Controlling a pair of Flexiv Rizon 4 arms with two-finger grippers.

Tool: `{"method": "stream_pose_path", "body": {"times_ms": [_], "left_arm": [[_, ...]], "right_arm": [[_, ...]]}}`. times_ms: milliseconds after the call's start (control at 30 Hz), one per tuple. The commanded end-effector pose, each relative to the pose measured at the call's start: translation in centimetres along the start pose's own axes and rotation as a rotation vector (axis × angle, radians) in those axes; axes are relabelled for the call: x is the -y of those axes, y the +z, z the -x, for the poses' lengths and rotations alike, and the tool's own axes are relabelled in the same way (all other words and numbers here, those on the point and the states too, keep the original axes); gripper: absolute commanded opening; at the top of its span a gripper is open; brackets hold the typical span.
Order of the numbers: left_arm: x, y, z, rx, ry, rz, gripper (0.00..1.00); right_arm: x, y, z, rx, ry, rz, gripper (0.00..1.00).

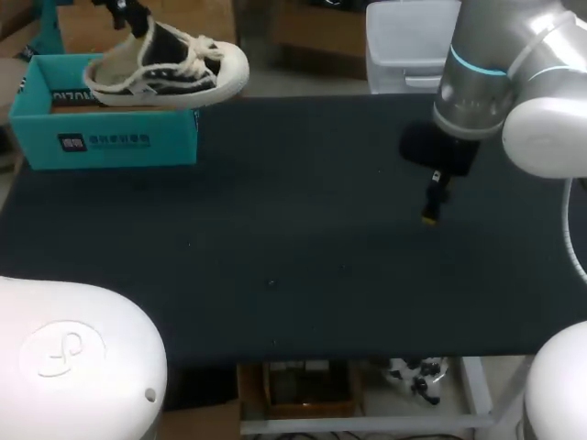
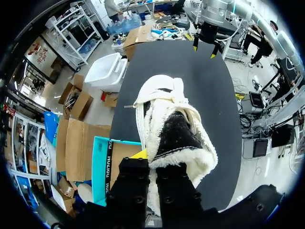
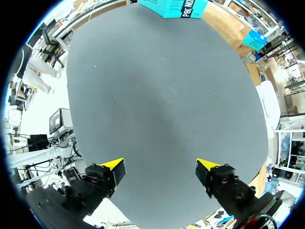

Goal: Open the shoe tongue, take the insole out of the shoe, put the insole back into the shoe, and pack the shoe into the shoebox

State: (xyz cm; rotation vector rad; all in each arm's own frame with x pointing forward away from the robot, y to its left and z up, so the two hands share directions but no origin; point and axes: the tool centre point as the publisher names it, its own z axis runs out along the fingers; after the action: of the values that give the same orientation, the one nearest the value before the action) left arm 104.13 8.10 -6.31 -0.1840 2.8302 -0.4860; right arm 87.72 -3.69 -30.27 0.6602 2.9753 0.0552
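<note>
A black-and-white sneaker [image 1: 174,66] with white laces and a fleecy lining hangs over the open teal shoebox [image 1: 110,137] at the table's far left. My left gripper [image 1: 128,20] is shut on its heel end. In the left wrist view the sneaker [image 2: 171,129] stretches ahead of the left gripper [image 2: 152,164], toe pointing away, with the shoebox [image 2: 102,167] beneath and beside it. My right gripper [image 1: 431,203] hangs over the table's right half, well apart from the shoe. The right gripper [image 3: 159,167] is open with only bare table between its fingers; the shoebox [image 3: 174,7] lies far ahead of it.
The dark table mat [image 1: 303,266] spans the workspace. My right arm's elbow [image 1: 541,128] bulks over the table's right edge. My right gripper [image 2: 206,44] appears at the table's far end in the left wrist view.
</note>
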Motion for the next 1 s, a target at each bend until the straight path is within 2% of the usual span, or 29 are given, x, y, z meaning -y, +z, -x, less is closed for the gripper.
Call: {"method": "stream_pose_path", "body": {"times_ms": [33, 200, 433, 633, 800, 1000], "left_arm": [[-2.8, -1.6, 4.9, -0.074, -0.003, 0.006, 0.00], [-7.1, -1.7, 9.8, -0.085, -0.011, 0.004, 0.00], [-12.4, 1.9, 14.1, -0.097, -0.007, 0.037, 0.00], [-15.4, 6.6, 16.1, -0.091, 0.008, 0.099, 0.00], [-17.5, 9.2, 17.9, -0.143, 0.026, 0.101, 0.00], [-19.4, 13.1, 18.4, -0.198, 0.031, 0.119, 0.00]], "right_arm": [[0.0, -0.1, 0.0, -0.001, 0.000, -0.003, 1.00], [0.0, -0.1, 0.0, -0.001, 0.000, -0.003, 1.00], [0.0, -0.1, 0.0, -0.001, 0.000, -0.003, 1.00], [0.0, -0.1, 0.0, -0.001, 0.000, -0.003, 1.00], [0.0, -0.1, 0.0, -0.001, 0.000, -0.003, 1.00], [0.0, -0.1, 0.0, -0.001, 0.000, -0.003, 1.00]]}}
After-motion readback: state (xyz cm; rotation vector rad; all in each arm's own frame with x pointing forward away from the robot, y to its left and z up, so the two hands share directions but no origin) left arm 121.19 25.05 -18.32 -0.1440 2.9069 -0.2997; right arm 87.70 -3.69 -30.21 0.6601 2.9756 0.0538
